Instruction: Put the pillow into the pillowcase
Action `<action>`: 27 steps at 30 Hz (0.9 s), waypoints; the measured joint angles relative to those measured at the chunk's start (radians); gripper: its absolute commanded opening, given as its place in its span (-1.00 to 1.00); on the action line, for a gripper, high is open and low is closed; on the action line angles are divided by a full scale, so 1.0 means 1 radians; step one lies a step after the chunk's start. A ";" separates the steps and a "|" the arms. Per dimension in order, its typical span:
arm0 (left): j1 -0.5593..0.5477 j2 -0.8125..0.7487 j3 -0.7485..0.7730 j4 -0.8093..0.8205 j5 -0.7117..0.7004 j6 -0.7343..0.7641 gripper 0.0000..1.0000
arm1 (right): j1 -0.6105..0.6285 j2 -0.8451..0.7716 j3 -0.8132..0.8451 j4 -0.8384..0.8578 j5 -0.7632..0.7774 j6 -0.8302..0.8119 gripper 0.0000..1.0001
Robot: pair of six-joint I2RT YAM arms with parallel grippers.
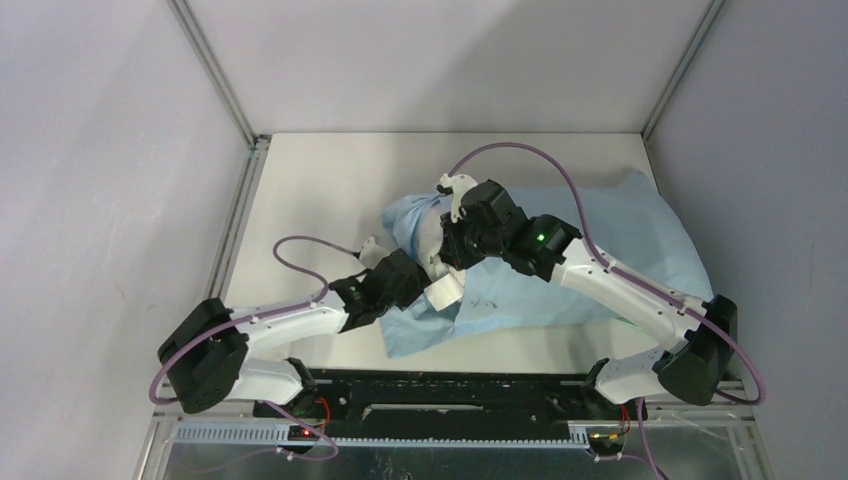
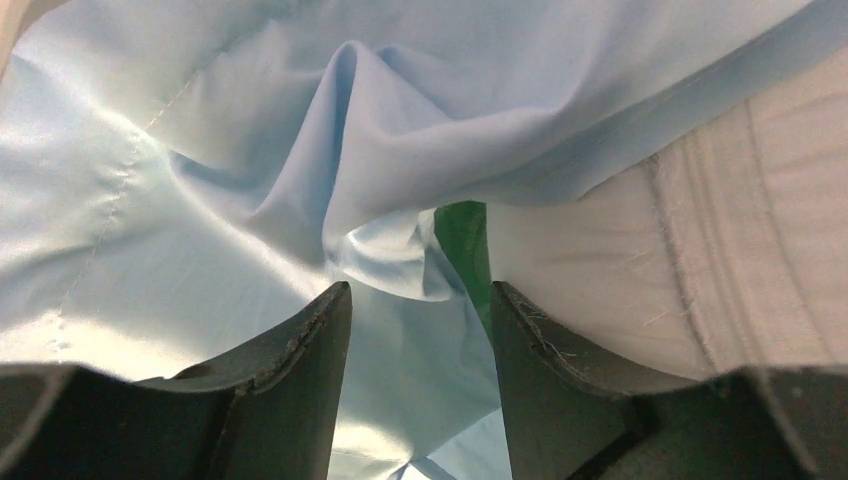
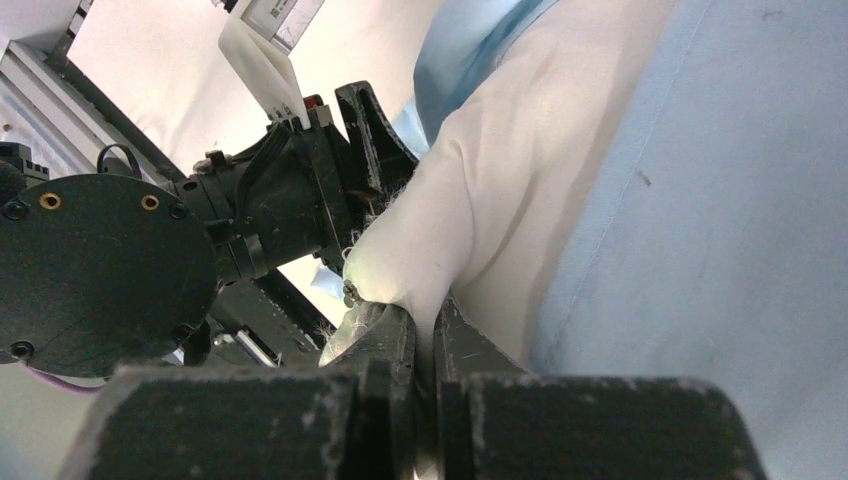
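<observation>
Right gripper [image 3: 425, 330] pinches pillow [image 3: 480, 200], lying crosswise, exposed end leftward.

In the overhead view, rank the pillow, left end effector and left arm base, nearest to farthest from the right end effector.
1. pillow: pinched by the right end effector.
2. left end effector: close by, lower left.
3. left arm base: far bottom-left corner.

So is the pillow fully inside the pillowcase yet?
Not fully: a corner of the pillow sticks out of the pillowcase, pinched in the shut right gripper.
</observation>
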 measured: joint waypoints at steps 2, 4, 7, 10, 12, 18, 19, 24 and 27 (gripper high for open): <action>-0.005 0.001 0.000 -0.003 0.001 -0.002 0.14 | 0.000 0.000 0.000 0.000 0.000 0.001 -1.00; -0.011 0.012 0.000 0.003 0.001 -0.008 0.14 | 0.000 0.000 0.000 0.000 0.000 0.003 -1.00; -0.019 0.056 0.000 0.018 0.005 -0.011 0.15 | 0.000 0.000 0.000 0.000 0.000 0.003 -1.00; -0.024 0.111 0.001 0.048 0.006 -0.022 0.18 | 0.000 0.000 0.000 0.000 0.000 0.005 -1.00; -0.024 0.150 0.003 0.078 0.005 -0.026 0.19 | 0.000 0.000 0.000 0.000 0.000 0.007 -1.00; -0.023 0.197 0.015 0.120 -0.011 -0.026 0.10 | 0.000 0.000 0.000 0.000 0.000 0.008 -1.00; -0.021 0.201 0.025 0.118 -0.019 -0.025 0.07 | 0.000 0.000 0.000 0.002 0.002 0.010 -1.00; -0.016 0.226 0.062 0.115 -0.050 -0.025 -0.25 | -0.003 0.000 0.000 0.013 0.011 0.010 -1.00; -0.011 0.248 0.082 0.114 -0.068 -0.024 -0.79 | -0.005 0.000 0.000 0.015 0.023 0.010 -1.00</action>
